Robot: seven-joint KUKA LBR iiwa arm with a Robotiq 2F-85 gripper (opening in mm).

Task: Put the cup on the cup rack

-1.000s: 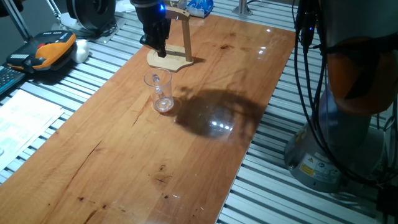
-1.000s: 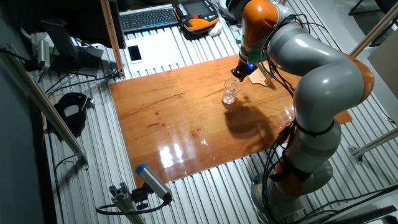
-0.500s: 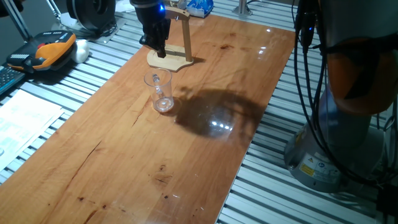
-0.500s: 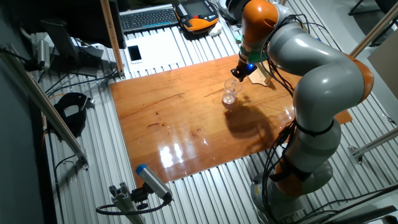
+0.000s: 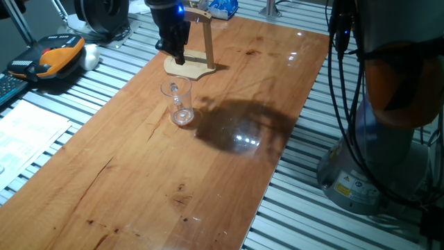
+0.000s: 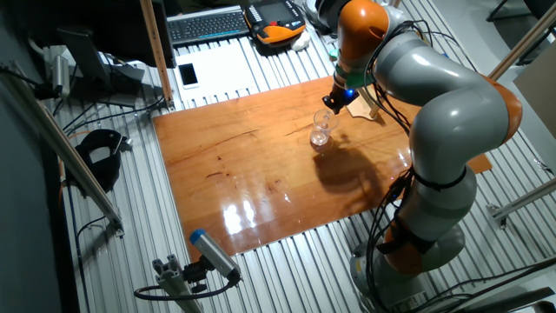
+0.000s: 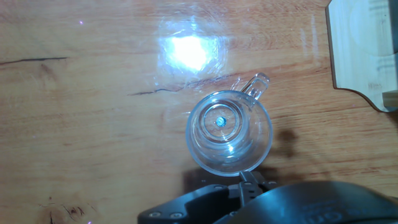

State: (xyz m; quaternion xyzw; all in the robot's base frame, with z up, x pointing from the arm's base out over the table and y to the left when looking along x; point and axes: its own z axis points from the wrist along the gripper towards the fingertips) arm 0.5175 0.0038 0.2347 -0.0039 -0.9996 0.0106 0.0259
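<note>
a small clear glass cup (image 5: 179,104) stands upright on a wooden table (image 5: 229,173), out in the open, a little in front of a pale wooden cup rack (image 5: 192,55) with a flat base and a thin upright post. seen from above in the hand view, the cup (image 7: 229,131) shows a round open mouth, a thick base and a small loop handle pointing toward the rack's base (image 7: 364,50), which lies apart from it at the frame's corner.

the robot's black claw (image 5: 173,48) hangs above the table between cup and rack, holding nothing. its fingers are closed; in the hand view its dark body shows at the bottom edge.

the cup looks light but rigid, smooth and likely slippery, and would probably chip or crack if dropped or squeezed hard. a sensible hold would be across the rim wall, one finger inside and one outside, opposite the handle, leaving the handle free to hook over a peg.
</note>
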